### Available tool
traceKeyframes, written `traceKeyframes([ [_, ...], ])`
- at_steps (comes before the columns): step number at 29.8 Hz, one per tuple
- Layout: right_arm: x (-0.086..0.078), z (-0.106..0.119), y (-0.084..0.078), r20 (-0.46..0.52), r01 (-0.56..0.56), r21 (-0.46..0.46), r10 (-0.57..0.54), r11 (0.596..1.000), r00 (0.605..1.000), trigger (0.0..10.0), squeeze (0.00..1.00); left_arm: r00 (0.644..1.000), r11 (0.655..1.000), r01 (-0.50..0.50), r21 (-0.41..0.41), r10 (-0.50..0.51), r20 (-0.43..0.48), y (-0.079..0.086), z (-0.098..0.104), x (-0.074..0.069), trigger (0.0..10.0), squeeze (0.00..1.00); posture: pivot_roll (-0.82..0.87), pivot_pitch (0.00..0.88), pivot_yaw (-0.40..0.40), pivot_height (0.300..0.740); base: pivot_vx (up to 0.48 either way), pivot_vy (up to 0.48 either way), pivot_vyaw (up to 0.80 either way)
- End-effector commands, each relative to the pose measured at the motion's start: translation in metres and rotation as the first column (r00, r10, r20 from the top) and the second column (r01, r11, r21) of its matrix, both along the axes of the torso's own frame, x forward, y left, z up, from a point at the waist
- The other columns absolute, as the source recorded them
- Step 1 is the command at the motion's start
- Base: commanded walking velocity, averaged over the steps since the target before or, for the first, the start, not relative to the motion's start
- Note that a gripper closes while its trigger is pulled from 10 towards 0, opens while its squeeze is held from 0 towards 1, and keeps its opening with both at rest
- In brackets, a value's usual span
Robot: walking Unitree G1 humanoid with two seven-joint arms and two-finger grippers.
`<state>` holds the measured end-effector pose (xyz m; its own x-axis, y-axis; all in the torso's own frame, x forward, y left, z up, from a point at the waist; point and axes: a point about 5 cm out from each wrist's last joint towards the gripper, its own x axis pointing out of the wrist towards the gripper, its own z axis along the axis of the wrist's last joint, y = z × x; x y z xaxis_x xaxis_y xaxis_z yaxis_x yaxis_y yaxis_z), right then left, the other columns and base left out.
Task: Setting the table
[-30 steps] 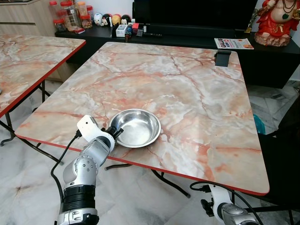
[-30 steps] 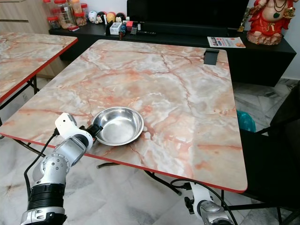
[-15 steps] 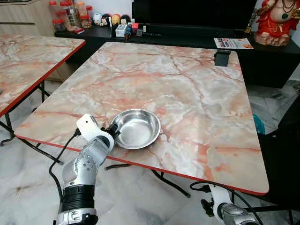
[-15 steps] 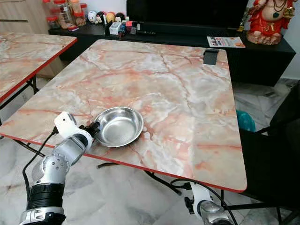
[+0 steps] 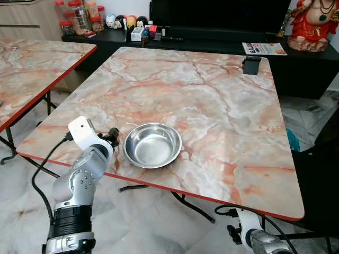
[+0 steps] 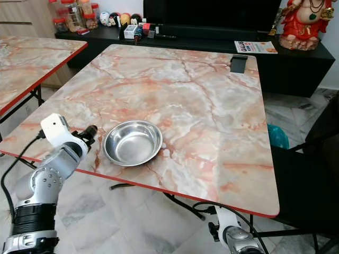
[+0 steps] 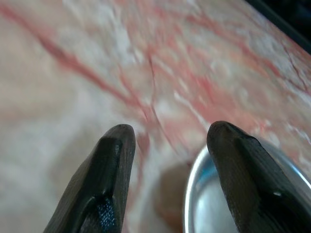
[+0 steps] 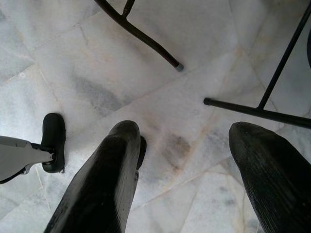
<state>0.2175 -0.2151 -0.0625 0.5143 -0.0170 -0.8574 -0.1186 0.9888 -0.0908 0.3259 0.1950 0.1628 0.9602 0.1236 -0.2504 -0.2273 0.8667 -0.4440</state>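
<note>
I see the steel bowl (image 5: 152, 145) resting on the marble table (image 5: 212, 100) near its front edge. My left tool (image 5: 112, 135) sits at the bowl's nine o'clock, just beside the rim but apart from it, fingers (image 7: 109, 165) spread and released, holding nothing. My right tool (image 8: 182, 160) hangs idle below the table over the tiled floor (image 8: 97, 63), its fingers apart and empty too.

Home dining room — marble-look tables (image 5: 212, 100), snack jars (image 5: 79, 16), figurine (image 5: 312, 24).
</note>
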Motion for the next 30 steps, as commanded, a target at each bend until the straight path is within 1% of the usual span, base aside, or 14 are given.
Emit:
traceKeyframes([
  [1, 0.003, 0.002, 0.0, 0.012, -0.007, -0.002, 0.007, 1.0, 1.0, 10.0, 0.0, 0.994, 0.994, -0.059, 0.093, 0.05, 0.092, 0.014, 0.021, 0.0, 10.0, 0.0, 0.01, 0.037, 0.017, 0.74, 0.0, 0.0, 0.0],
  [2, 0.003, 0.002, 0.0, 0.012, -0.008, -0.002, 0.008, 1.0, 1.0, 10.0, 0.0, 0.985, 0.974, -0.13, 0.187, 0.104, 0.141, 0.027, 0.031, -0.002, 10.0, 0.0, 0.02, 0.037, 0.016, 0.74, 0.0, 0.0, 0.0],
  [7, 0.003, 0.002, 0.0, 0.012, -0.009, -0.001, 0.009, 1.0, 1.0, 10.0, 0.0, 0.957, 0.889, -0.273, 0.366, 0.214, 0.194, 0.057, 0.041, -0.009, 10.0, 0.0, 0.02, 0.037, 0.016, 0.74, 0.0, 0.0, 0.0],
  [8, 0.003, 0.002, 0.0, 0.013, -0.007, -0.001, 0.007, 1.0, 1.0, 10.0, 0.0, 0.948, 0.839, -0.313, 0.444, 0.251, 0.193, 0.069, 0.041, -0.014, 10.0, 0.0, 0.01, 0.034, 0.017, 0.74, 0.0, 0.0, 0.0],
  [9, 0.003, 0.002, 0.0, 0.013, -0.007, -0.001, 0.007, 1.0, 1.0, 10.0, 0.0, 0.948, 0.839, -0.313, 0.444, 0.251, 0.193, 0.069, 0.041, -0.014, 10.0, 0.0, 0.01, 0.034, 0.017, 0.74, 0.0, 0.0, 0.0],
  [14, 0.003, 0.002, 0.0, 0.013, -0.006, 0.001, 0.006, 1.0, 1.0, 10.0, 0.0, 0.93, 0.683, -0.35, 0.642, 0.338, 0.147, 0.097, 0.031, -0.029, 10.0, 0.0, 0.02, 0.035, 0.016, 0.74, 0.0, 0.0, 0.0],
  [15, 0.003, 0.002, 0.0, 0.013, -0.006, 0.001, 0.006, 1.0, 1.0, 10.0, 0.0, 0.93, 0.683, -0.35, 0.642, 0.338, 0.147, 0.097, 0.031, -0.029, 10.0, 0.0, 0.02, 0.035, 0.016, 0.74, 0.0, 0.0, 0.0],
  [16, 0.003, 0.002, 0.001, 0.013, -0.007, 0.002, 0.007, 1.0, 1.0, 10.0, 0.0, 0.904, 0.608, -0.372, 0.701, 0.408, 0.126, 0.114, 0.025, -0.038, 10.0, 0.0, 0.02, 0.035, 0.016, 0.74, 0.0, 0.0, 0.0],
  [18, 0.003, 0.002, 0.001, 0.013, -0.007, 0.002, 0.007, 1.0, 1.0, 10.0, 0.0, 0.888, 0.558, -0.378, 0.739, 0.445, 0.118, 0.123, 0.023, -0.044, 10.0, 0.0, 0.02, 0.037, 0.015, 0.74, 0.0, 0.0, 0.0],
  [20, 0.003, 0.002, 0.001, 0.014, -0.006, 0.003, 0.006, 1.0, 1.0, 10.0, 0.0, 0.863, 0.468, -0.353, 0.81, 0.498, 0.088, 0.138, 0.017, -0.054, 10.0, 0.0, 0.02, 0.037, 0.015, 0.74, 0.0, 0.0, 0.0],
  [22, 0.003, 0.002, 0.001, 0.014, -0.006, 0.003, 0.006, 1.0, 1.0, 10.0, 0.0, 0.86, 0.454, -0.344, 0.822, 0.504, 0.081, 0.14, 0.016, -0.055, 10.0, 0.0, 0.02, 0.037, 0.015, 0.74, 0.0, 0.0, 0.0],
  [24, 0.003, 0.002, 0.001, 0.013, -0.007, 0.003, 0.007, 1.0, 1.0, 10.0, 0.0, 0.84, 0.399, -0.292, 0.869, 0.541, 0.034, 0.148, 0.004, -0.065, 10.0, 0.0, 0.02, 0.037, 0.017, 0.74, 0.0, 0.0, 0.0],
  [28, 0.003, 0.002, 0.001, 0.012, -0.007, 0.003, 0.006, 1.0, 1.0, 10.0, 0.0, 0.835, 0.383, -0.245, 0.891, 0.55, -0.006, 0.152, -0.005, -0.069, 10.0, 0.0, 0.02, 0.037, 0.017, 0.74, 0.0, 0.0, 0.0],
  [30, 0.003, 0.001, 0.001, 0.012, -0.006, 0.004, 0.006, 1.0, 1.0, 10.0, 0.0, 0.842, 0.455, -0.118, 0.882, 0.517, -0.154, 0.149, -0.038, -0.075, 10.0, 0.0, 0.02, 0.038, 0.018, 0.74, 0.0, 0.0, 0.0],
])
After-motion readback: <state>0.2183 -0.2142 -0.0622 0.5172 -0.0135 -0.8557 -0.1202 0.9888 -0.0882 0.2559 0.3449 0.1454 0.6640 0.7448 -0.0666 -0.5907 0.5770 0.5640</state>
